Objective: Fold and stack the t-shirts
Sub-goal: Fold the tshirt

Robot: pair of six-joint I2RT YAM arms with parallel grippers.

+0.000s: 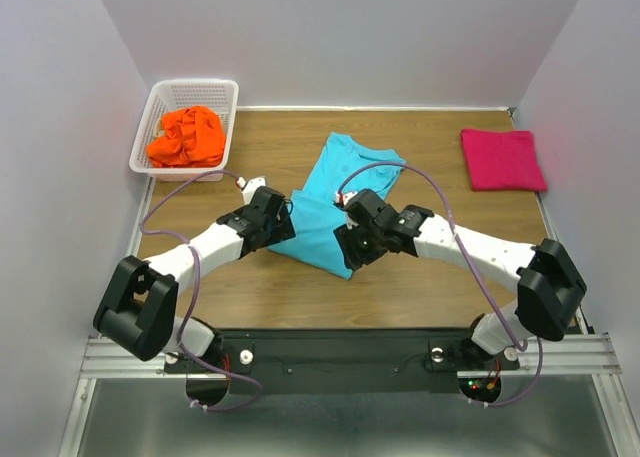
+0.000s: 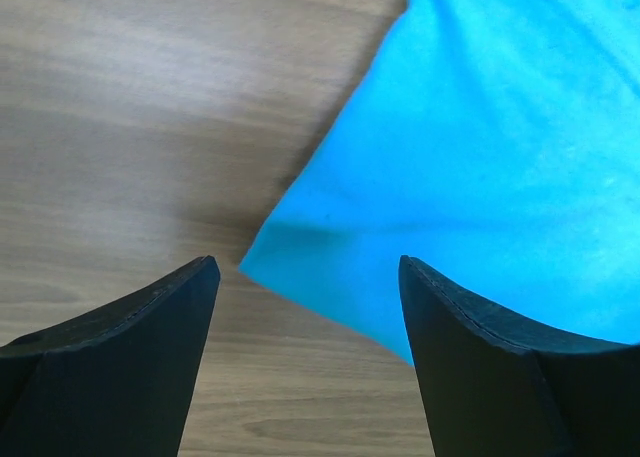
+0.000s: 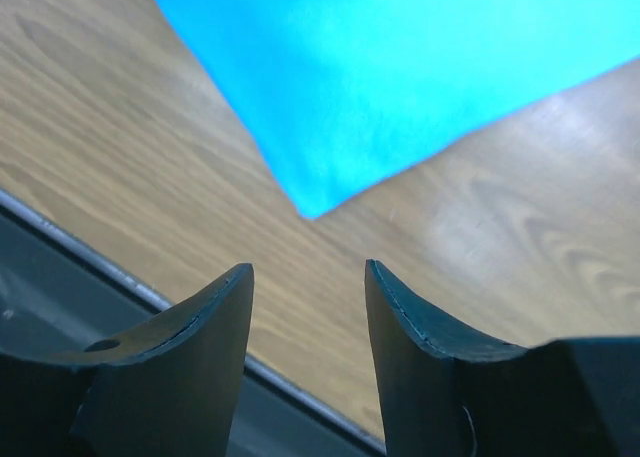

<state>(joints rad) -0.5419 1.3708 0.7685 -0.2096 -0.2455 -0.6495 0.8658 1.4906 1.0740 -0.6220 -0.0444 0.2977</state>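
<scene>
1. Far left: the orange t-shirt (image 1: 187, 135) lies crumpled in the white basket (image 1: 190, 83), not folded.

2. Left hand (image 1: 280, 209): it is open and holds nothing. It stands at the left edge of the turquoise t-shirt (image 1: 345, 172). In the left wrist view, the fingers (image 2: 130, 367) are spread wide, and a pointed corner of the turquoise cloth (image 2: 480, 157) lies flat on the counter (image 2: 120, 127) between and just ahead of them.

3. Centre: the turquoise t-shirt lies partly folded. Its long axis runs from the near side of the counter to the far side with a slight slant. Both hands are at its near half, so each arm is about equally close.

4. Right hand (image 1: 352, 239): it is open and empty, at the near right corner of the shirt. In the right wrist view, the cloth corner (image 3: 400, 67) points toward the gap between the fingers (image 3: 190, 347) but stops short of it, with bare wood between.

5. Far right: the magenta t-shirt (image 1: 502, 159) lies folded square, well apart from both hands.

6. View comparison: only the top view shows the whole layout of the three shirts. Only the wrist views show that neither hand pinches cloth.
</scene>
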